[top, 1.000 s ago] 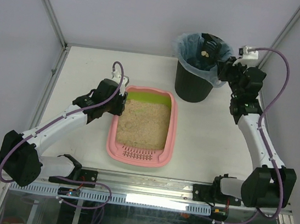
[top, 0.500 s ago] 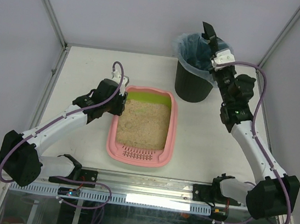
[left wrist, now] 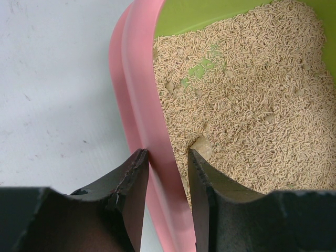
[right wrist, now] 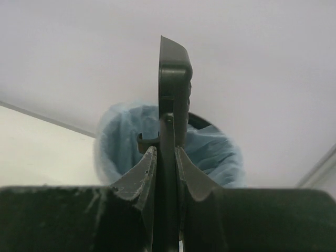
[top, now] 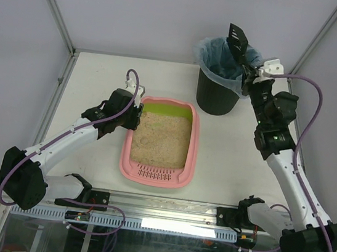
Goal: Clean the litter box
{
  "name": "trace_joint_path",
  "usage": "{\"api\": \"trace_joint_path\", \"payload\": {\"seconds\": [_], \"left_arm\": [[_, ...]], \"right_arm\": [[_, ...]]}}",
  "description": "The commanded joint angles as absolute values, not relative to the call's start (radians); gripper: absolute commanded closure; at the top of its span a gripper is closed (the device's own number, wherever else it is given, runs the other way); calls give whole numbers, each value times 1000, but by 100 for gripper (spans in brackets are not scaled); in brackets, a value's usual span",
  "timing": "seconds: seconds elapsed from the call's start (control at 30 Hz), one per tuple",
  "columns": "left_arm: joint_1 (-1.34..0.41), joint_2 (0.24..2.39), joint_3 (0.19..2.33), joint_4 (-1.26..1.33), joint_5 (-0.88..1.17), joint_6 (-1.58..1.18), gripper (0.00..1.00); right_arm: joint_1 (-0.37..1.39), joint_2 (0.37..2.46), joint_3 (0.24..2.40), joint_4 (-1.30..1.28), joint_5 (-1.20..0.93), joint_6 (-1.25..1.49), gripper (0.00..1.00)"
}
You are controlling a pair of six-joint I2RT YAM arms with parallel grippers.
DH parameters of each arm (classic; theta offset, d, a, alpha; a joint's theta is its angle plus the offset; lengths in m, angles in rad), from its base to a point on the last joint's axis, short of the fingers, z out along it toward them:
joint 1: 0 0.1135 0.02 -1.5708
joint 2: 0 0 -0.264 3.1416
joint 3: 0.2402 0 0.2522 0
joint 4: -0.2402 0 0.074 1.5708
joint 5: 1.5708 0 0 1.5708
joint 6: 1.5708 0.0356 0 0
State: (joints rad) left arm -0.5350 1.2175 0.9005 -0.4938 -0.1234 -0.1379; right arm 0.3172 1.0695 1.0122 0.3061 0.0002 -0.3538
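The pink litter box (top: 126,151) with a lime-green inner wall and beige litter lies at the table's middle, its slotted grille at the near end. My left gripper (top: 134,119) is part open astride its left rim (left wrist: 137,94), one finger outside and one inside on the litter. A few pale clumps (left wrist: 202,148) lie in the litter. My right gripper (top: 249,71) is shut on the handle of the black slotted scoop (top: 237,37), held edge-on above the black bin with the pale blue bag (top: 219,77). The scoop (right wrist: 174,79) and bin (right wrist: 121,147) also show in the right wrist view.
Metal frame posts stand at the back corners, with grey walls behind and at both sides. A rail runs along the table's near edge between the arm bases. The bin stands at the back right, close to the litter box's far right corner.
My right arm has lifted the scoop out of the bin and swung it upright above the bin's rim. My left gripper and the litter box have not moved.
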Motion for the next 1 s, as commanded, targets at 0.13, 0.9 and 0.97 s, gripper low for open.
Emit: {"api": "trace_joint_path", "payload": {"seconds": [0.13, 0.9, 0.97], "left_arm": [[-546, 1207, 907, -459, -43, -135, 65], [-547, 1212, 908, -459, -47, -136, 65], [-547, 1209, 908, -459, -47, -136, 65]], "right_arm": [[336, 938, 1086, -72, -194, 458, 100], [750, 1598, 1749, -1129, -76, 569, 100], [779, 1679, 1812, -1185, -42, 572, 100]]}}
